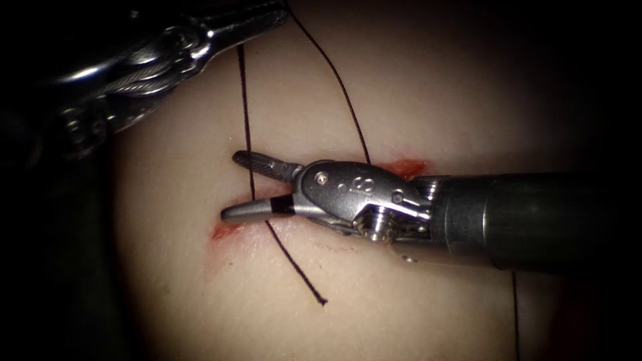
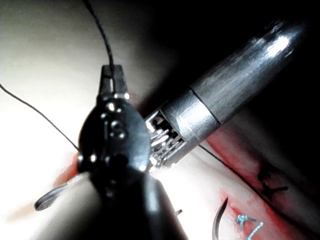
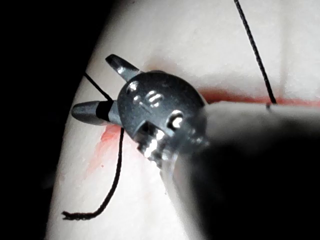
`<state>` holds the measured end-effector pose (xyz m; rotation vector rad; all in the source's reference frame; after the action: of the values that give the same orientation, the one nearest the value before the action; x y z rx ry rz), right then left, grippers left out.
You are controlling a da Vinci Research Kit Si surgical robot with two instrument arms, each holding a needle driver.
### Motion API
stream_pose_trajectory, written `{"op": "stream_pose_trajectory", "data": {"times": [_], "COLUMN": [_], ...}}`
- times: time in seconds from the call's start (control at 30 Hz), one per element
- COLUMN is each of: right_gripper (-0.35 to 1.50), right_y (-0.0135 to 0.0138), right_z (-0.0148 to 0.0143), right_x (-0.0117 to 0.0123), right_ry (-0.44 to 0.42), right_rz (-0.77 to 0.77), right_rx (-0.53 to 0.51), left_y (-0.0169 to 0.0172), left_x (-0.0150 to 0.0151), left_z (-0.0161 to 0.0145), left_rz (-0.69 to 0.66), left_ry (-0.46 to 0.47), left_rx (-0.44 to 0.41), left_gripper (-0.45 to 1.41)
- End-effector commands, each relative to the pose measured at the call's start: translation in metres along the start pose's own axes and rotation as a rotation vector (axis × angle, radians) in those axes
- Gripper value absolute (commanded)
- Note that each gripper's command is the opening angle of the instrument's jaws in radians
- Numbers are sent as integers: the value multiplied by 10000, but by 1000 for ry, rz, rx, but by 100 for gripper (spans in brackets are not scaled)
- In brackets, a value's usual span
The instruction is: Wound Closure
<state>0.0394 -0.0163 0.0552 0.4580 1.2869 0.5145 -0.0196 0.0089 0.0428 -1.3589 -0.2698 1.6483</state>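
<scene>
In the upper left of the endoscope view, the left tool [image 1: 271, 17] has its jaws shut tight on the thread [image 1: 245, 100]. In the middle, the right tool [image 1: 242, 186] sits over the cut [image 1: 224, 230] in the tissue [image 1: 435, 87], jaws apart around the thread, gripping nothing. The needle [image 2: 218, 221] lies on the tissue, held by no tool.

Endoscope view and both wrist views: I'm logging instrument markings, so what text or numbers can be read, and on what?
"8" or "B", unclear which: stamped on the right hand's wrist housing.
Left hand's housing: a stamped mark, too blurred to read.
Nothing else readable.
Right hand is open astride the thread, holding nothing; left hand is shut on thread.
</scene>
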Motion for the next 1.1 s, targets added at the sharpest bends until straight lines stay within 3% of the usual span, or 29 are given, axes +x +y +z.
{"op": "stream_pose_trajectory", "data": {"times": [0.03, 0.17, 0.23, 0.57, 0.77, 0.8, 0.83, 0.87, 0.9, 1.0, 1.1], "right_gripper": [93, 91, 79, 89, 76, 69, 47, 17, -30, -35, -35], "right_y": [0, -2, -3, -2, -1, -1, 0, 0, 0, -1, -3], "right_z": [14, 20, 22, 35, 39, 40, 40, 40, 40, 39, 38], "right_x": [3, 5, 5, 1, 2, 2, 2, 2, 2, 1, 0], "right_ry": [0, -3, -6, -9, 0, 0, 1, 4, 4, -2, -30], "right_rz": [-2, 22, 27, 22, 22, 22, 22, 28, 32, 47, 88], "right_rx": [10, 16, 28, 24, 23, 23, 30, 41, 64, 161, 122], "left_y": [-1, 0, 0, 0, 0, 0, 0, 0, 0, 0, 0], "left_x": [-2, -1, -1, -1, -1, -1, -1, -1, -1, -1, -1], "left_z": [5, 4, 4, 3, 3, 3, 3, 3, 3, 3, 2], "left_rz": [-1, -2, -2, -2, -8, -8, -8, -8, -8, -8, -9], "left_ry": [-1, 0, 0, 0, 0, 0, 0, 0, 0, 0, 0], "left_rx": [1, 5, 5, 6, 6, 6, 6, 6, 6, 6, 5], "left_gripper": [-45, -45, -45, -45, -45, -45, -45, -45, -45, -45, -45]}}
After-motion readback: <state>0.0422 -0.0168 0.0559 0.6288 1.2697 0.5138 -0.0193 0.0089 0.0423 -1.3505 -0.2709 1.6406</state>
